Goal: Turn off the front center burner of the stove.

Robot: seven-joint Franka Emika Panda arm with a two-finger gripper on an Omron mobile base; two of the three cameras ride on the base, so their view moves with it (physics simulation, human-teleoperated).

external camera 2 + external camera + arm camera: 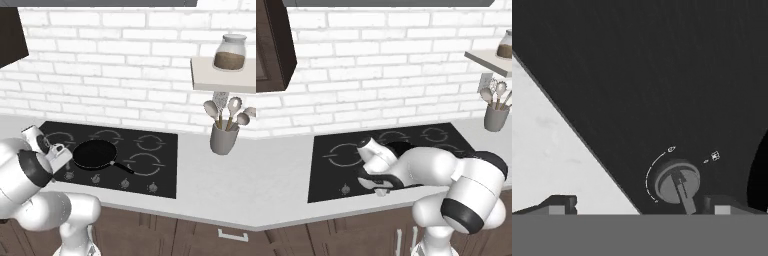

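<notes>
Black glass of the stove (160,165) lies set into the pale table (215,175), with a frying pan (94,153) resting over the front center burner (95,150), its handle pointing toward the knob row. In the hand view a grey knob (677,181) sits close ahead, between the two fingers (562,204), which stand wide apart and hold nothing.

The knob looks nearer one finger than the other, so closing from here may catch it off centre and slip round it instead of turning it. There are several knobs along the front edge, and I cannot tell for sure that this one belongs to the centre ring; turning the wrong one would leave the burner on. The stove's edge and the pan are both close, so a sideways drift could knock the pan.
</notes>
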